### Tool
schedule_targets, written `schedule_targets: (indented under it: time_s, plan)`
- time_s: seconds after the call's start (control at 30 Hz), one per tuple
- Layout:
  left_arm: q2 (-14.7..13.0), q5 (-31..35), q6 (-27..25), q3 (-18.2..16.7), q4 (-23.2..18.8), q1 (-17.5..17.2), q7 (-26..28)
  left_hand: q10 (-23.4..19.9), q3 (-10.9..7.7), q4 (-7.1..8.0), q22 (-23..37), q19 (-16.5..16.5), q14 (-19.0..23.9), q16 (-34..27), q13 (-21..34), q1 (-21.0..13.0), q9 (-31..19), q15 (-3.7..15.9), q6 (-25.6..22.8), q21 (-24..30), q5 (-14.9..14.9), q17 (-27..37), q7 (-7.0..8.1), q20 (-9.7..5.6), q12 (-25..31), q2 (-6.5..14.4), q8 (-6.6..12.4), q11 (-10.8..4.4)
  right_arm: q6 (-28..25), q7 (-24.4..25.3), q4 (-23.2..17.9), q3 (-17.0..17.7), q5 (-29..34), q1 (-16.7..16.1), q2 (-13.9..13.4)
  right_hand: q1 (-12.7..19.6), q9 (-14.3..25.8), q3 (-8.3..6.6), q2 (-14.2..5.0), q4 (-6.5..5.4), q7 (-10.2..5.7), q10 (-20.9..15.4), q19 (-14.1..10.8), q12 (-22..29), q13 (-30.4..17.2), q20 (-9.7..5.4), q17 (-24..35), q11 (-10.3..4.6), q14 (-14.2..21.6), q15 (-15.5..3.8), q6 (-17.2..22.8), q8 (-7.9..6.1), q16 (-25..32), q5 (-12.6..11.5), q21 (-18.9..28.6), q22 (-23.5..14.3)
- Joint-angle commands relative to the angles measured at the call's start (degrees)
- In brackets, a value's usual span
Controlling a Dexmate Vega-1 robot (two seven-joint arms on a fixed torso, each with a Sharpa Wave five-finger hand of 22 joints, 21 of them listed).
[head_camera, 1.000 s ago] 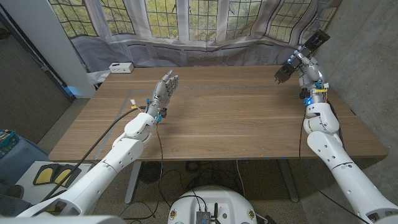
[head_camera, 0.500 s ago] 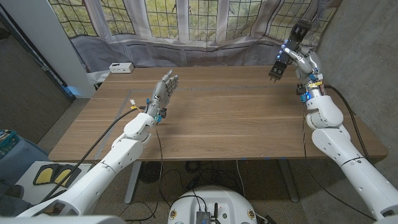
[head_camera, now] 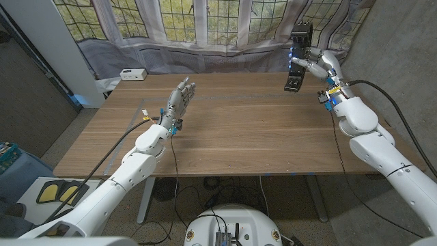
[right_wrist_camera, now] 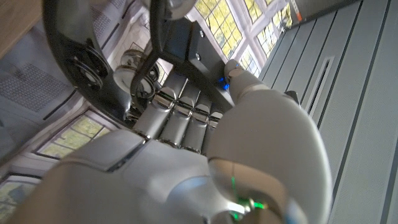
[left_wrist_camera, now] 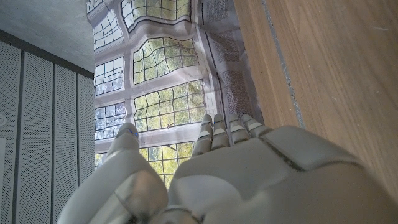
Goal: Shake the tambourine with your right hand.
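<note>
Desk [head_camera: 239, 130]: warm brown wood, grain in long plank-like strips.
Tambourine [head_camera: 298, 56]: black frame at about 1 o'clock over the desk; silvery metal jingles set in it in the right wrist view.
Right hand [head_camera: 315, 65]: pale grey-white shell, blue light at the wrist; its fingers [right_wrist_camera: 177, 115] were silver-grey.
Left hand [head_camera: 179, 101]: grey, metallic, a blue patch at its wrist, at 10 o'clock.
Small box [head_camera: 132, 74]: white, at 11 o'clock.
Backdrop [head_camera: 205, 27]: printed leaded window panes, green and yellow behind dark lattice.
</note>
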State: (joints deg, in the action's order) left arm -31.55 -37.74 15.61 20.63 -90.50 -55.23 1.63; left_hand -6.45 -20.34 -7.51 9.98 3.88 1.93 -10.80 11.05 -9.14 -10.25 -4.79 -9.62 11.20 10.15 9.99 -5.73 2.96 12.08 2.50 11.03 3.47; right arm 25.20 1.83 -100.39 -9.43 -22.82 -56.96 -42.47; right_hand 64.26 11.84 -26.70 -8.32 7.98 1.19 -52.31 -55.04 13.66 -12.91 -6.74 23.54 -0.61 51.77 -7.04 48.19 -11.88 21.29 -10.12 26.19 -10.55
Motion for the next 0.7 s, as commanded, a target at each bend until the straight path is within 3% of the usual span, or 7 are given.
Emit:
schedule_targets:
  time_s: [0.03,0.37,0.7]
  plan:
    - [-0.1,0.0,-0.1,0.0,-0.5,-0.3,0.1,-0.3,-0.35,-0.05,0.3,0.3,0.4,0.0,0.2,-0.1,-0.2,-0.04,-0.1,0.1,-0.1,0.3,0.15,-0.09,0.1,0.5,-0.10,-0.18,-9.2,2.8,-6.8,-3.4,20.1,1.2,-7.1,2.0,0.1,-2.25,-2.18,-2.27,-4.22,-0.3,0.1,-0.2,-0.1,0.15,0.3,0.17,0.1,-2.74,4.8,-0.23,-0.1,-0.4,0.3,-0.1]
    - [0.2,-0.1,0.2,0.2,-0.2,-0.4,0.0,-0.3,-0.36,-0.06,0.3,0.4,0.4,0.0,0.2,-0.1,-0.2,-0.02,-0.1,0.1,-0.1,0.3,0.17,-0.09,0.1,0.5,-0.12,-0.23,-20.6,1.4,-13.9,-7.3,34.2,2.8,-12.2,1.9,0.1,-2.17,-2.18,-2.28,-4.23,-0.3,0.3,-0.3,-0.1,0.22,0.4,0.20,0.1,-2.82,4.9,-0.22,-0.2,-0.4,0.4,-0.1]
    - [0.3,-0.2,0.4,0.1,-0.4,-0.9,0.1,-0.3,-0.37,-0.07,0.3,0.4,0.4,0.0,0.2,-0.1,-0.2,-0.06,-0.1,0.1,-0.1,0.3,0.20,-0.06,0.1,0.4,-0.11,-0.37,-23.5,0.2,-14.7,-8.3,34.6,3.0,-13.2,1.8,0.1,-2.13,-2.13,-2.21,-4.32,-0.2,0.4,-0.4,-0.2,0.23,0.4,0.01,0.1,-2.69,4.9,-0.18,-0.3,-0.4,0.5,-0.1]
